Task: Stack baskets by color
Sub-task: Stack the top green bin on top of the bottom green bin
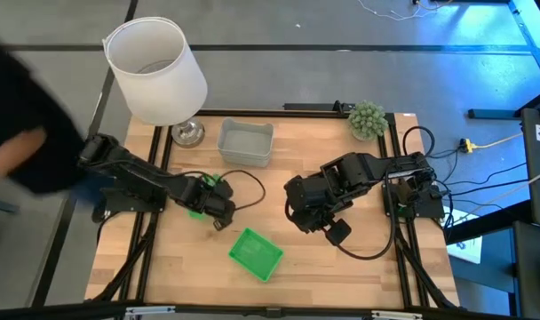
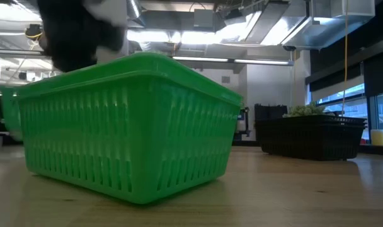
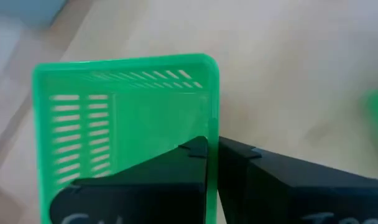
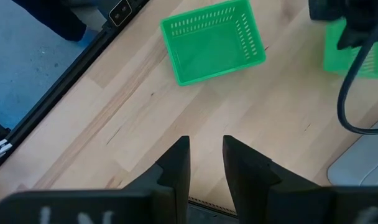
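My left gripper (image 1: 215,206) (image 3: 212,150) is at the table's left middle, shut on a green basket (image 3: 127,118) that shows only in bits under the arm in the high view (image 1: 196,213). A second green basket (image 1: 255,253) (image 4: 214,40) rests on its bottom near the front edge. Grey-white baskets (image 1: 245,142) sit at the far middle. A black basket (image 2: 311,137) stands on the table at the right of the low view. My right gripper (image 1: 339,233) (image 4: 206,155) hangs open above bare wood right of centre, holding nothing. My left gripper pinches one side wall of the green basket at its rim (image 3: 212,124), with one finger (image 3: 192,158) inside the basket and the other (image 3: 242,158) outside. The fingers slant down from above. Whether the basket's bottom touches the table does not show.
A large white lampshade (image 1: 154,71) stands at the far left corner and a fuzzy green plant ball (image 1: 366,118) at the far right. A person in dark clothes (image 1: 21,133) is beside the table's left edge. Bare wood (image 1: 181,267) lies at the front left.
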`<state>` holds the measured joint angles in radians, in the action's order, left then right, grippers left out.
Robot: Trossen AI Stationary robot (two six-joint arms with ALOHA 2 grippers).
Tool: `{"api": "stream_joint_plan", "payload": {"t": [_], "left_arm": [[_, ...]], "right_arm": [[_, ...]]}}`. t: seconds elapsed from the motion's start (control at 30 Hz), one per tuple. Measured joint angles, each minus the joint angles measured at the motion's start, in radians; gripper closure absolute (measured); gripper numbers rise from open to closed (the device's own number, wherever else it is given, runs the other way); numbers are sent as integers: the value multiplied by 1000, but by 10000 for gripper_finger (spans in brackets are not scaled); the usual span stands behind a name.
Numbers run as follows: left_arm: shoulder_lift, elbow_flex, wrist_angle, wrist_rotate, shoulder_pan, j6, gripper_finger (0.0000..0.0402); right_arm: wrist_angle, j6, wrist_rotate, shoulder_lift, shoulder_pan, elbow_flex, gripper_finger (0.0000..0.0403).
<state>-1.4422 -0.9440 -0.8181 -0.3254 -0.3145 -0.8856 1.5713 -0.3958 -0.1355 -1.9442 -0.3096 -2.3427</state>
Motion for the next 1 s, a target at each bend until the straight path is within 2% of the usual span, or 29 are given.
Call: {"api": "stream_joint_plan", "payload": {"t": [0.1, 0.23, 0.43, 0.67, 0.8, 1.0], "left_arm": [[0, -100, -13, 11, -46, 76, 400], [0, -228, -16, 22, -108, 136, 401], [-7, -422, -17, -66, -197, 227, 401], [-116, -627, -16, -105, -249, 392, 401], [-210, -695, -24, -81, -252, 483, 401], [-340, -753, -26, 59, -258, 643, 401]], "right_arm": [[1, -2, -10, 16, 0, 1, 308], [2, 0, -77, 63, 0, 1, 308], [1, 52, -94, 153, 0, 0, 308], [-28, 131, -86, 234, 0, 0, 308], [-66, 157, -84, 258, 0, 0, 308], [-74, 184, -85, 267, 0, 0, 308]]}}
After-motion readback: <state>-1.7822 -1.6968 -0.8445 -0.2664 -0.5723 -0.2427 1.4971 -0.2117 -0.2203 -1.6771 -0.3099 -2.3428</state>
